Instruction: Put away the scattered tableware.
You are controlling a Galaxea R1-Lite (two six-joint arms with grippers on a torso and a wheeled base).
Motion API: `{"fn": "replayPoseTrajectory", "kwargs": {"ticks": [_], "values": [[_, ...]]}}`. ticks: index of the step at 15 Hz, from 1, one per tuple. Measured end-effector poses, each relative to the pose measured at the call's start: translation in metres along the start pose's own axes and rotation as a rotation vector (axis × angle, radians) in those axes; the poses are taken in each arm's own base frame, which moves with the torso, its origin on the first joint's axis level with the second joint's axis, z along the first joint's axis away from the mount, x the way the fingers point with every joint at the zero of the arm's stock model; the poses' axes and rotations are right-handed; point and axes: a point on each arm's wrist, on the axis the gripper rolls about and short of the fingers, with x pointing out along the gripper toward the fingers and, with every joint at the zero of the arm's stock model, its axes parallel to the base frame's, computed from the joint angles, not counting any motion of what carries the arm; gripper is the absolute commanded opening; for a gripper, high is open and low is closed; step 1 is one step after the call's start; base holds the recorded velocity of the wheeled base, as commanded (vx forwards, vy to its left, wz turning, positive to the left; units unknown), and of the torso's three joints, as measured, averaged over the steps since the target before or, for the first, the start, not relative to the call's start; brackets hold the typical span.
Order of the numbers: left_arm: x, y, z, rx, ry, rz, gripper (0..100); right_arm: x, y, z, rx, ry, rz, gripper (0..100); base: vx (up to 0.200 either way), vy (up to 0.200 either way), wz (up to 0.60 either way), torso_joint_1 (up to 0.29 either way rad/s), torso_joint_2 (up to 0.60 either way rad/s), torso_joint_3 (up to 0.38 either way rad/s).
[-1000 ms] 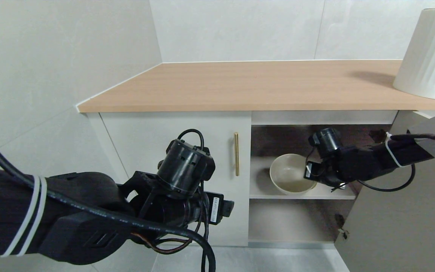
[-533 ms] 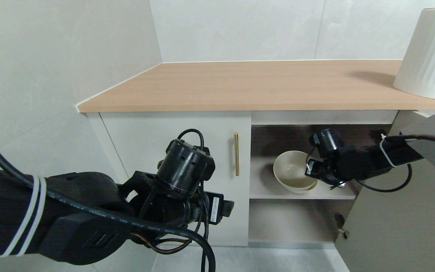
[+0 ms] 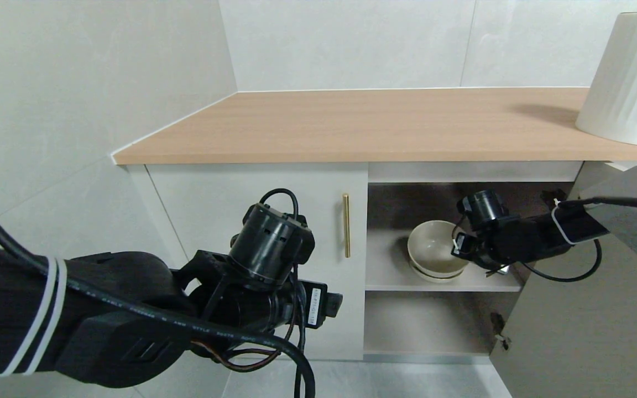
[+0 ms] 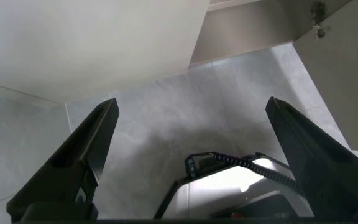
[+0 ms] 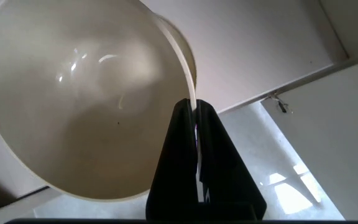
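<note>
One bowl [image 3: 433,255] is at the middle shelf [image 3: 387,273], slightly tipped; I cannot tell whether it is resting or just above. The right claw [image 3: 457,250] has its fingers [image 5: 182,149] pinched tight on the thin rim. That edge grip probably suits a reach in past the open door [image 3: 573,331]. Something pale lies under the bowl, but I cannot tell what. Letting go looks like the next step. The left claw [image 4: 191,106] gapes wide and empty over the floor [image 4: 229,93], seemingly parked out of the way.
</note>
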Motion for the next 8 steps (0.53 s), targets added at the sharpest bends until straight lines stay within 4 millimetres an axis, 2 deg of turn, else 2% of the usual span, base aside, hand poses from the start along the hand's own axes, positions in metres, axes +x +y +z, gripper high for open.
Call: {"fn": "replayPoseTrajectory", "kwargs": {"ticks": [8], "values": [[-0.0009,0.0002,0.0005,-0.001,-0.004,0.003,100,0.0083,-0.0001,-0.0045,-0.005,0.012,-0.009,0,0.0,0.0,0.0,0.0,0.0,0.0]]}}
